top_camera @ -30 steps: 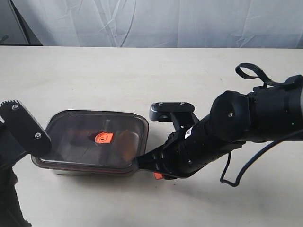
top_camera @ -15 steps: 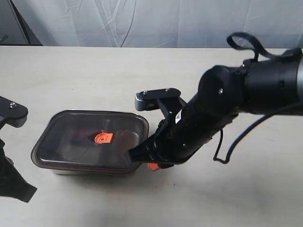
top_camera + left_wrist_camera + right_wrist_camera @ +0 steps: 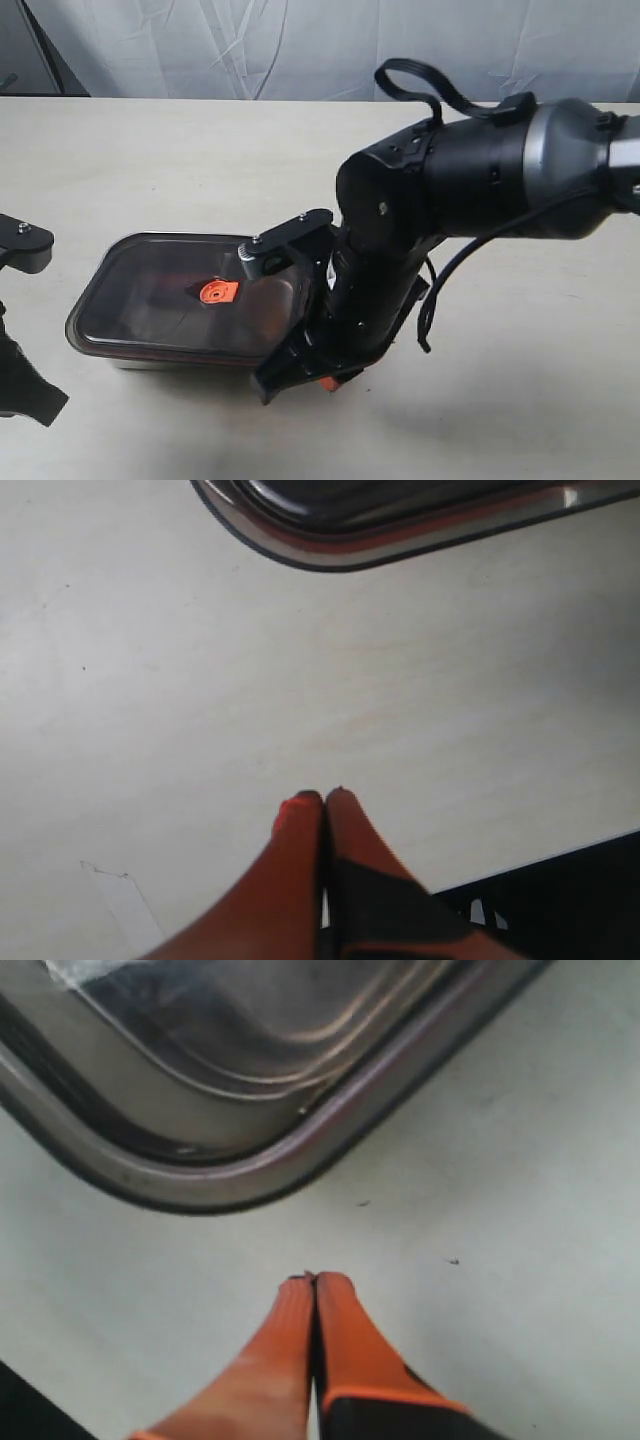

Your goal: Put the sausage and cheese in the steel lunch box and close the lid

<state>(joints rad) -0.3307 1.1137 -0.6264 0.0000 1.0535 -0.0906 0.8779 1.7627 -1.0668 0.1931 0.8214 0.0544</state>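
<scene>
The steel lunch box (image 3: 130, 358) stands left of centre with the dark tinted lid (image 3: 160, 300) lying on it, orange valve (image 3: 216, 291) at its middle. Sausage and cheese are hidden under the lid. My right gripper (image 3: 315, 1280) is shut and empty, its orange fingertips (image 3: 325, 382) just off the box's near right corner (image 3: 230, 1185), apart from it. That arm hangs over the box's right end. My left gripper (image 3: 322, 798) is also shut and empty, above bare table a short way from the box's rim (image 3: 330, 555).
The box stands on a pale table (image 3: 200, 160) backed by a white cloth (image 3: 300, 50). The bulky right arm (image 3: 460, 200) covers the middle. Part of the left arm (image 3: 22, 245) shows at the left edge.
The right arm has swung left and turned, now hanging over the box's right end. The left arm has dropped away from the box's left corner. The lid has stayed on the box.
</scene>
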